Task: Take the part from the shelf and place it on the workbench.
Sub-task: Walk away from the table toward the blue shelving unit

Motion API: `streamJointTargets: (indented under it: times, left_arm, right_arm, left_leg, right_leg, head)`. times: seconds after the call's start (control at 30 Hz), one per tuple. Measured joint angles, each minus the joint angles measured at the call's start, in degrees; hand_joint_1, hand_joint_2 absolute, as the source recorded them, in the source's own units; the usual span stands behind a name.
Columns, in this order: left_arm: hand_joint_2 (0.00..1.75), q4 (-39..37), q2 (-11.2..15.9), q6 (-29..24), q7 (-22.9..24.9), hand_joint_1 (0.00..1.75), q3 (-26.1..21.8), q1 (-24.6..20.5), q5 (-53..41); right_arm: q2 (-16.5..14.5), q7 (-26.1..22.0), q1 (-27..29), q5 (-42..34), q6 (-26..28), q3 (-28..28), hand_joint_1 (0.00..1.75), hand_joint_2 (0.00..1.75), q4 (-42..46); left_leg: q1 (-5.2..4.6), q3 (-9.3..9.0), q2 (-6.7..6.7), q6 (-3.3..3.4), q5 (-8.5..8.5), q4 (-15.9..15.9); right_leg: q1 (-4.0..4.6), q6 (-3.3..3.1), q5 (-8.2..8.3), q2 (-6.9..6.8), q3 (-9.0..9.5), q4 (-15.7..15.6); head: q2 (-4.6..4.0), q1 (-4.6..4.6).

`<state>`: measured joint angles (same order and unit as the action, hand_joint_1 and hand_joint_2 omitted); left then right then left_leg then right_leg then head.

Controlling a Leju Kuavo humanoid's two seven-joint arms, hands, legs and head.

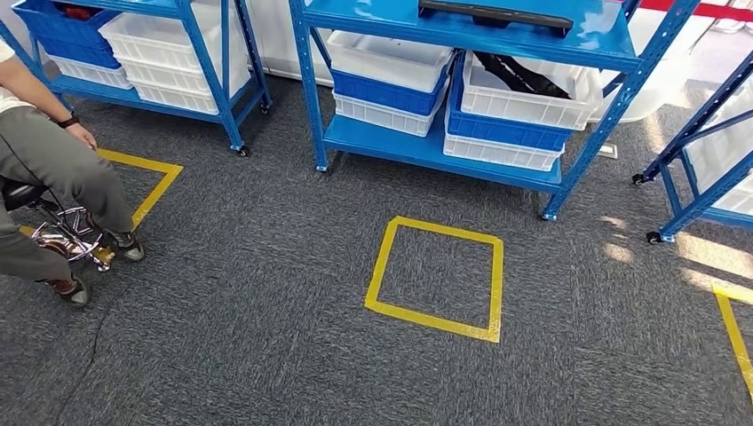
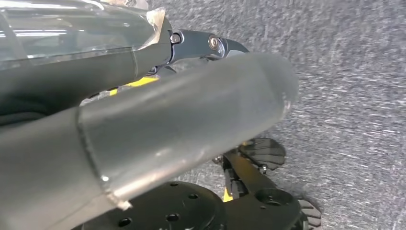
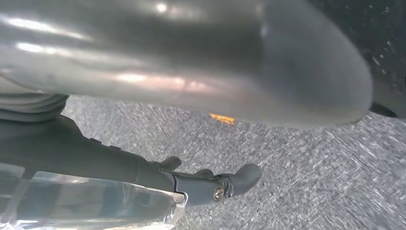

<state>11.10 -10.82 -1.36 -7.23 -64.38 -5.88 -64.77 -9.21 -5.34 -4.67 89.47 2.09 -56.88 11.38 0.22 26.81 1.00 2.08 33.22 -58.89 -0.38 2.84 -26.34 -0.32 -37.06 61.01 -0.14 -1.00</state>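
A long black part [image 1: 495,15] lies on the upper board of the blue shelf [image 1: 426,146] ahead. Another black part [image 1: 522,76] rests in a white bin [image 1: 528,105] on the shelf's lower level, at its right. My left hand [image 2: 158,115] hangs over the grey carpet, its thick thumb apart from the dark fingers [image 2: 206,44], with nothing in it. My right hand [image 3: 191,62] hangs over the carpet the same way, thumb apart from the fingers [image 3: 213,184], holding nothing.
A yellow taped square [image 1: 435,277] marks the carpet in front of the shelf. A second blue shelf [image 1: 160,53] with bins stands at the back left, a third [image 1: 701,169] at the right edge. A person [image 1: 53,169] sits on a stool at the left.
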Motion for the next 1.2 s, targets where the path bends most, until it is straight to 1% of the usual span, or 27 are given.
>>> streamJointTargets:
  times: [0.07,0.13,0.17,0.2,0.23,0.27,0.3,0.33,0.37,0.43,0.47,0.5,0.53,0.57,0.6,0.67,0.8,0.87,0.9,0.93,1.0,1.03,1.07,1.1,1.13,1.17,1.2]
  left_arm:
    - [0.00,0.00,-0.03,0.02,-0.07,0.00,-0.02,-0.16,0.00]
    - [0.00,0.00,-0.07,0.05,-0.34,0.00,-0.02,-0.42,-0.02]
    - [0.00,0.00,-0.10,0.07,-0.49,0.00,-0.01,-0.54,-0.05]
    - [0.00,0.00,-0.12,0.10,-0.59,0.00,-0.01,-0.58,-0.10]
    - [0.00,0.00,-0.14,0.12,-0.66,0.00,-0.01,-0.56,-0.17]
    - [0.00,0.00,-0.15,0.14,-0.69,0.00,-0.01,-0.51,-0.30]
    - [0.00,0.00,-0.15,0.16,-0.71,0.00,-0.01,-0.43,-0.42]
    - [0.00,0.00,-0.14,0.16,-0.72,0.00,-0.01,-0.39,-0.54]
    - [0.00,0.00,-0.13,0.16,-0.73,0.00,-0.01,-0.37,-0.62]
    - [0.00,0.00,-0.07,0.16,-0.73,0.00,-0.01,-0.31,-0.68]
    - [0.00,0.00,-0.02,0.16,-0.74,0.00,-0.01,-0.28,-0.71]
    - [0.00,0.00,0.02,0.16,-0.74,0.00,-0.01,-0.26,-0.73]
    - [0.00,0.00,0.05,0.16,-0.73,0.00,-0.02,-0.21,-0.76]
    - [0.00,0.00,0.07,0.16,-0.72,0.00,-0.02,-0.17,-0.83]
    - [0.00,0.00,0.05,0.18,-0.70,0.00,-0.03,-0.17,-0.92]
    - [0.00,0.00,-0.01,0.23,-0.68,0.00,-0.03,-0.23,-1.10]
    - [0.00,0.00,-0.05,0.27,-0.68,0.00,-0.03,-0.32,-1.15]
    - [0.00,0.00,-0.07,0.28,-0.69,0.00,-0.02,-0.40,-1.21]
    - [0.00,0.00,-0.08,0.29,-0.69,0.00,-0.02,-0.44,-1.26]
    - [0.00,0.00,-0.10,0.32,-0.68,0.00,-0.01,-0.47,-1.38]
    - [0.00,0.00,-0.14,0.38,-0.60,0.00,-0.01,-0.47,-1.66]
    - [0.00,0.00,-0.14,0.40,-0.56,0.00,-0.01,-0.47,-1.78]
    - [0.00,0.00,-0.13,0.42,-0.49,0.00,-0.02,-0.49,-1.83]
    - [0.00,0.00,-0.11,0.41,-0.40,0.00,-0.02,-0.54,-1.84]
    - [0.00,0.00,-0.08,0.40,-0.31,0.00,-0.02,-0.59,-1.84]
    - [0.00,0.00,-0.07,0.39,-0.21,0.00,-0.02,-0.63,-1.85]
    - [0.00,0.00,-0.05,0.39,-0.16,0.00,-0.02,-0.67,-1.85]
  right_arm:
    - [0.03,0.44,-0.17,0.04,0.08,0.33,0.00,0.87,0.01]
    - [0.03,1.11,-0.37,0.01,0.14,0.90,0.00,1.75,0.01]
    - [0.04,1.58,-0.52,-0.06,0.15,1.16,0.00,1.75,0.01]
    - [0.05,2.08,-0.63,-0.24,0.17,1.33,0.00,1.31,0.01]
    - [0.06,2.48,-0.72,-0.48,0.20,1.39,0.00,0.87,0.01]
    - [0.06,2.79,-0.74,-0.74,0.23,1.39,0.00,0.44,0.01]
    - [0.04,3.01,-0.68,-0.99,0.26,1.39,0.00,0.00,0.01]
    - [0.03,3.21,-0.62,-1.16,0.28,1.39,0.00,0.00,0.01]
    - [0.01,3.38,-0.57,-1.27,0.31,1.39,0.00,0.00,0.01]
    - [-0.09,3.58,-0.59,-1.36,0.40,1.39,0.00,0.00,0.01]
    - [-0.13,3.61,-0.67,-1.34,0.44,1.39,0.00,0.00,0.01]
    - [-0.15,3.66,-0.77,-1.33,0.46,1.39,0.00,0.00,0.01]
    - [-0.17,3.71,-0.82,-1.32,0.46,1.39,0.00,0.00,0.01]
    - [-0.20,3.80,-0.86,-1.32,0.46,1.39,0.00,0.00,0.01]
    - [-0.21,3.93,-0.83,-1.34,0.46,1.38,0.00,0.00,0.01]
    - [-0.20,4.14,-0.74,-1.39,0.46,1.37,0.00,0.00,0.01]
    - [-0.14,4.20,-0.72,-1.42,0.46,1.37,0.00,0.00,0.01]
    - [-0.14,4.23,-0.78,-1.52,0.46,1.37,0.00,0.00,0.01]
    - [-0.13,4.26,-0.78,-1.64,0.47,1.37,0.00,0.00,0.01]
    - [-0.10,4.31,-0.70,-1.75,0.49,1.37,0.00,0.00,0.01]
    - [-0.02,4.38,-0.64,-1.87,0.52,1.37,0.00,0.00,0.01]
    - [0.02,4.40,-0.65,-1.87,0.53,1.37,0.00,0.00,0.01]
    - [0.02,4.40,-0.72,-1.87,0.53,1.37,0.00,0.00,0.01]
    - [0.00,4.40,-0.71,-1.87,0.54,1.37,0.00,0.00,0.01]
    - [-0.02,4.40,-0.69,-1.86,0.55,1.36,0.00,0.00,0.01]
    - [-0.03,4.39,-0.70,-1.80,0.59,1.36,0.00,0.00,0.01]
    - [-0.06,4.37,-0.73,-1.71,0.64,1.36,0.00,0.00,0.01]
  left_leg:
    - [-0.01,-0.81,0.00,-0.62,0.21,-0.33]
    - [0.20,0.23,-0.20,-1.06,-0.42,-3.19]
    - [0.32,1.78,-0.32,-1.33,-0.30,-5.79]
    - [0.44,3.82,-0.42,-1.63,0.49,-8.86]
    - [0.54,6.04,-0.48,-1.94,2.00,-11.79]
    - [0.64,8.12,-0.51,-2.24,3.63,-14.00]
    - [0.74,9.68,-0.53,-2.47,4.58,-14.95]
    - [0.83,10.54,-0.54,-2.61,4.18,-14.34]
    - [0.91,10.48,-0.51,-2.63,2.09,-11.98]
    - [0.98,9.02,0.09,-2.40,-3.56,-5.40]
    - [0.87,8.52,0.52,-2.14,-4.37,-3.21]
    - [0.71,8.30,0.91,-1.74,-4.52,-2.10]
    - [0.52,8.31,1.13,-1.29,-3.97,-2.08]
    - [0.39,8.12,1.12,-0.77,-3.98,-1.83]
    - [0.47,7.57,0.85,-0.30,-5.05,-1.32]
    - [0.70,6.59,0.23,0.20,-6.14,-0.50]
    - [0.77,6.21,-0.10,0.30,-6.29,-0.16]
    - [0.69,6.07,-0.64,0.60,-6.17,-0.10]
    - [0.60,6.00,-1.11,0.78,-6.02,-0.10]
    - [0.51,5.71,-1.79,0.90,-5.67,-0.11]
    - [-0.01,4.64,-3.22,0.31,-4.43,-0.23]
    - [-0.22,4.08,-3.89,-0.07,-3.89,-0.23]
    - [-0.42,3.69,-4.47,-0.44,-3.51,-0.21]
    - [-0.33,3.57,-4.74,-0.67,-3.32,-0.19]
    - [-0.23,3.59,-4.54,-0.95,-2.90,-0.53]
    - [-0.07,4.07,-3.91,-1.27,-1.93,-1.87]
    - [0.12,5.16,-3.01,-1.61,-0.51,-4.32]
  right_leg:
    - [0.08,-1.44,0.78,-0.06,1.18,-0.42]
    - [-0.31,-2.34,0.67,0.05,2.28,-0.97]
    - [-0.45,-2.72,0.43,0.10,2.79,-1.21]
    - [-0.50,-3.14,0.13,0.11,3.20,-1.38]
    - [-0.51,-3.52,-0.22,0.14,3.55,-1.43]
    - [-0.50,-3.78,-0.56,0.22,3.89,-1.44]
    - [-0.50,-3.88,-0.91,0.35,4.28,-1.44]
    - [-0.51,-3.85,-1.29,0.60,4.71,-1.43]
    - [-0.52,-3.74,-1.63,0.93,5.19,-1.43]
    - [-0.51,-3.36,-2.22,1.71,6.11,-1.48]
    - [-0.50,-3.15,-2.40,2.09,6.27,-1.55]
    - [-0.46,-2.87,-2.58,2.43,6.20,-1.62]
    - [-0.40,-2.57,-2.72,2.77,6.07,-1.74]
    - [-0.26,-2.22,-2.89,3.13,5.93,-1.88]
    - [-0.13,-1.90,-3.15,3.23,6.00,-1.67]
    - [0.04,-1.53,-3.67,2.86,6.10,-0.77]
    - [0.00,-1.48,-4.07,2.24,5.83,0.13]
    - [0.00,-1.74,-6.32,1.68,3.07,4.83]
    - [-0.02,-1.78,-7.78,1.41,0.72,8.68]
    - [-0.07,-1.38,-7.88,1.00,-0.80,10.36]
    - [0.13,-1.00,-3.98,-1.17,0.66,4.92]
    - [0.26,-0.99,-1.66,-2.04,2.38,0.65]
    - [0.38,-1.48,-0.62,-2.57,3.31,-1.55]
    - [0.09,-1.80,-0.54,-1.95,3.40,-1.65]
    - [-0.18,-2.04,-0.49,-1.42,3.51,-1.77]
    - [-0.49,-2.43,-0.45,-0.95,3.67,-1.89]
    - [-0.74,-2.80,-0.44,-0.54,3.86,-1.98]
  head:
    - [-0.01,-0.02]
    - [-0.01,-0.12]
    - [-0.01,-0.19]
    - [-0.01,-0.21]
    - [-0.01,-0.22]
    - [-0.01,-0.22]
    - [-0.01,-0.22]
    - [-0.01,-0.21]
    - [-0.01,-0.23]
    - [0.00,-0.20]
    - [-0.01,-0.21]
    - [0.00,-0.22]
    - [0.00,-0.22]
    - [-0.01,-0.25]
    - [-0.01,-0.25]
    - [-0.01,-0.18]
    - [-0.01,-0.13]
    - [-0.01,-0.02]
    - [-0.01,0.03]
    - [-0.01,0.09]
    - [-0.01,0.08]
    - [-0.01,0.08]
    - [-0.01,0.06]
    - [-0.01,0.03]
    - [0.00,0.03]
    - [0.01,-0.05]
    - [0.01,-0.12]
